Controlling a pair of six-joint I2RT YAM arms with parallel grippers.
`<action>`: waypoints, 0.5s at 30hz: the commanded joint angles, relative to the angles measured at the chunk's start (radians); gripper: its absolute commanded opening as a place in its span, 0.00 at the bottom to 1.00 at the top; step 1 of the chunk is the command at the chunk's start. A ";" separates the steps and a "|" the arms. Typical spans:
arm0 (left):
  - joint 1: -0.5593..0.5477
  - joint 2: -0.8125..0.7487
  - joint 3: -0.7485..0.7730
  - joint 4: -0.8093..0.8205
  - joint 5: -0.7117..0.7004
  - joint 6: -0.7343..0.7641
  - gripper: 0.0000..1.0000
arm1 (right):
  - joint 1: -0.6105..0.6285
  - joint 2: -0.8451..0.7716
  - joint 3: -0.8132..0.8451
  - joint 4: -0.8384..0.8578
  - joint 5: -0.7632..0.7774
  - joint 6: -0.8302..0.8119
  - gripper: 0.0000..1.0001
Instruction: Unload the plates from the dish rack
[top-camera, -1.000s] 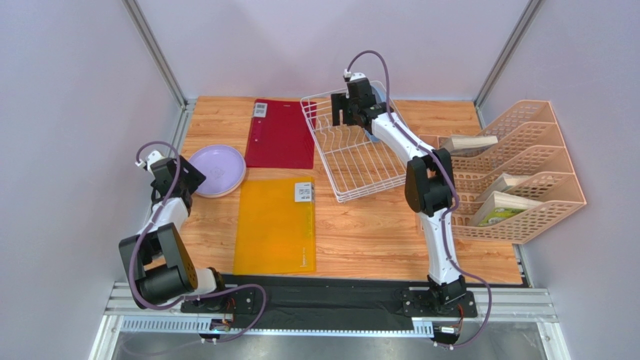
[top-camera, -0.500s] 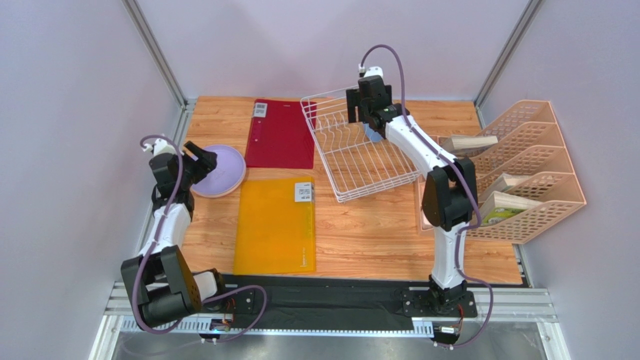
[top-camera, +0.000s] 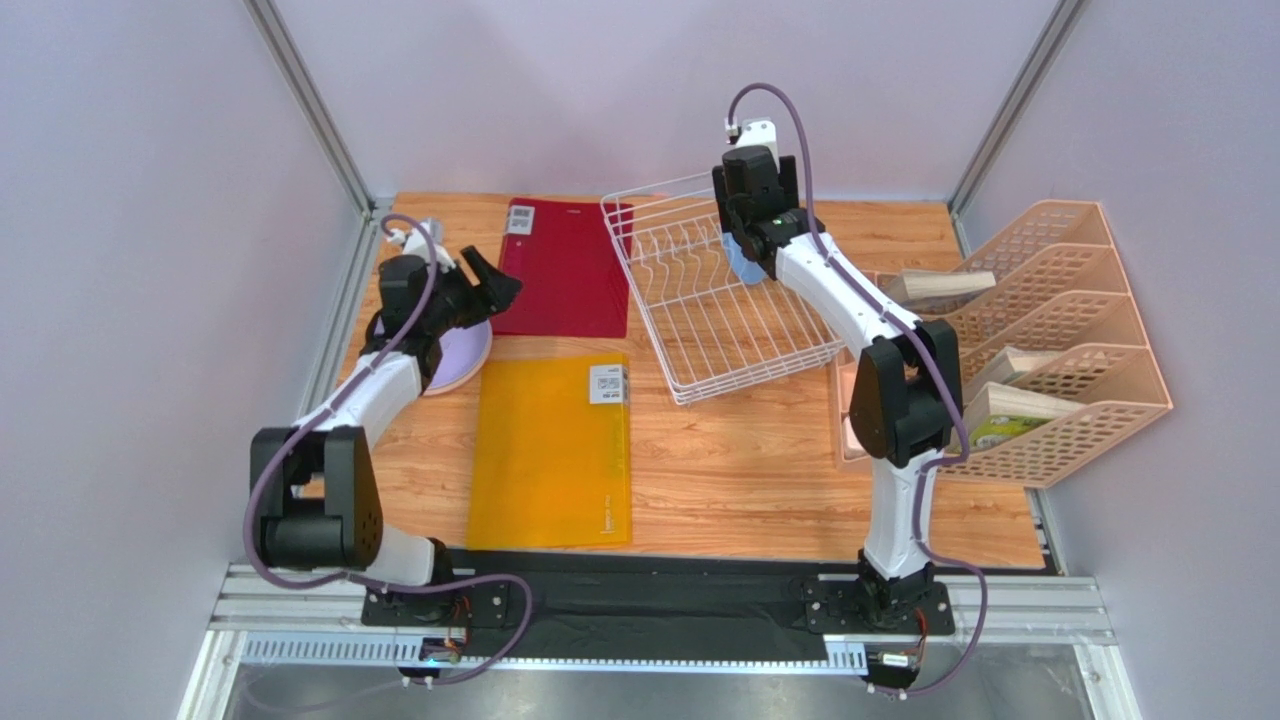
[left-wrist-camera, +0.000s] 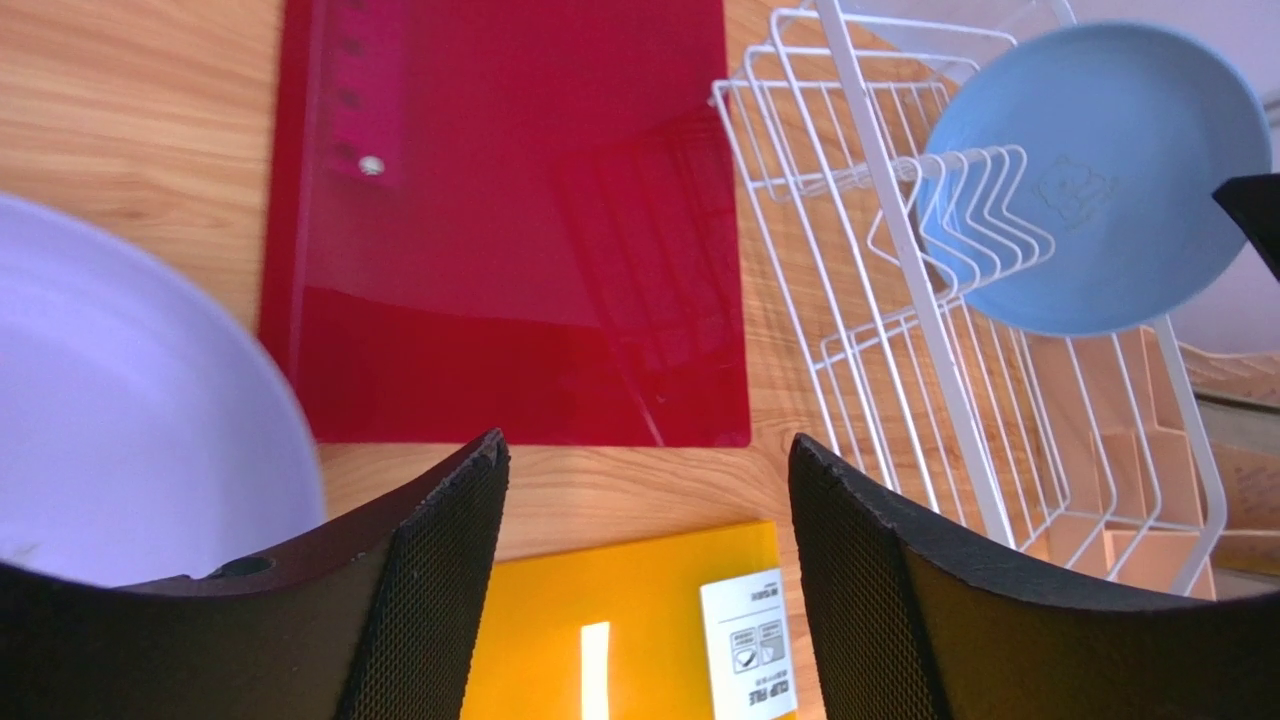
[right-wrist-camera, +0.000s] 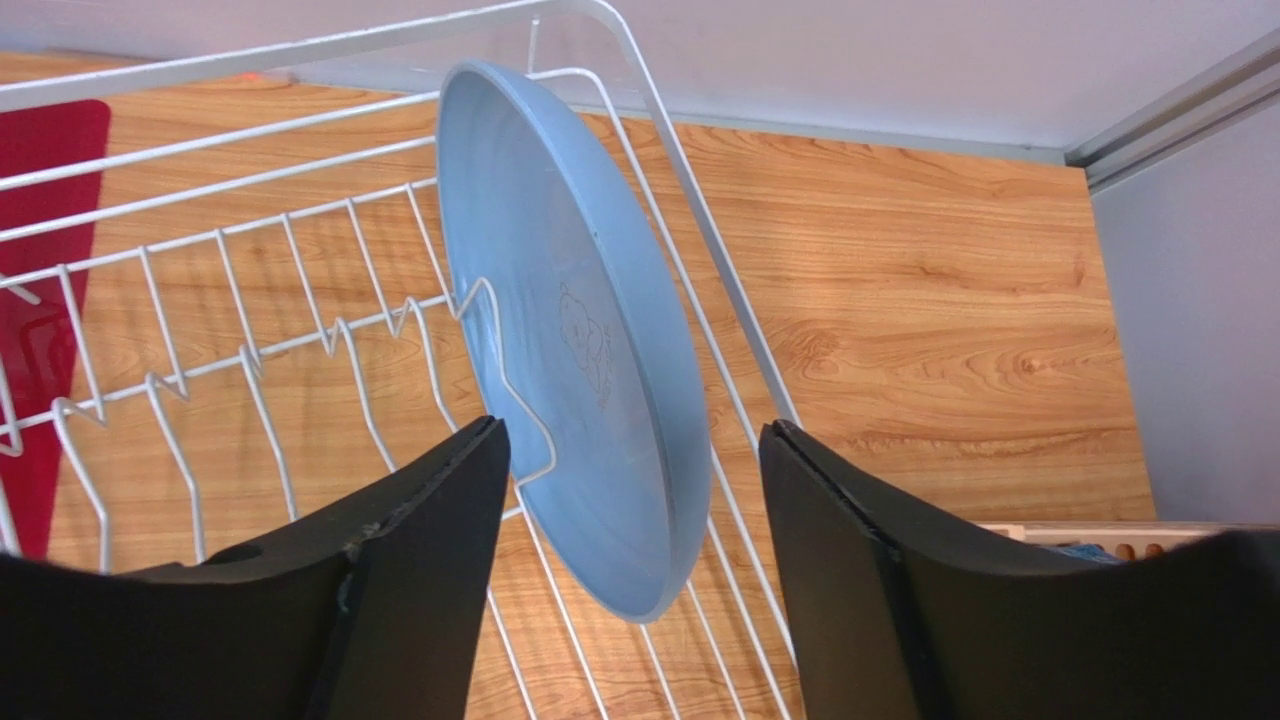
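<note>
The white wire dish rack (top-camera: 706, 323) stands at the back middle and also shows in the left wrist view (left-wrist-camera: 917, 345) and the right wrist view (right-wrist-camera: 301, 50). A light blue plate (right-wrist-camera: 586, 330) stands on edge at the rack's back right side (top-camera: 739, 267). My right gripper (right-wrist-camera: 631, 435) is open above it, one finger on each side of the plate, not touching (top-camera: 747, 240). A lavender plate (top-camera: 458, 360) lies flat on the table at the left (left-wrist-camera: 120, 405). My left gripper (left-wrist-camera: 643, 450) is open and empty just past it, near the red folder's edge (top-camera: 469, 273). A pinkish-cream plate rim shows under the lavender plate.
A red folder (top-camera: 564, 270) lies left of the rack and a yellow folder (top-camera: 549, 450) in front of it. A peach lattice file organiser (top-camera: 1037, 345) holding books stands at the right. Walls close the back and sides.
My left gripper swung from the far left side of the lavender plate across it toward the red folder. My right gripper shifted a little right and now straddles the blue plate.
</note>
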 joint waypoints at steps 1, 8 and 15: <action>-0.077 0.102 0.111 0.056 0.031 -0.014 0.73 | -0.016 0.040 0.068 0.018 0.019 -0.047 0.63; -0.134 0.169 0.148 0.074 0.012 -0.033 0.73 | -0.026 0.071 0.075 0.001 0.011 -0.056 0.40; -0.179 0.194 0.123 0.111 0.015 -0.058 0.72 | -0.027 0.089 0.077 -0.028 0.011 -0.070 0.00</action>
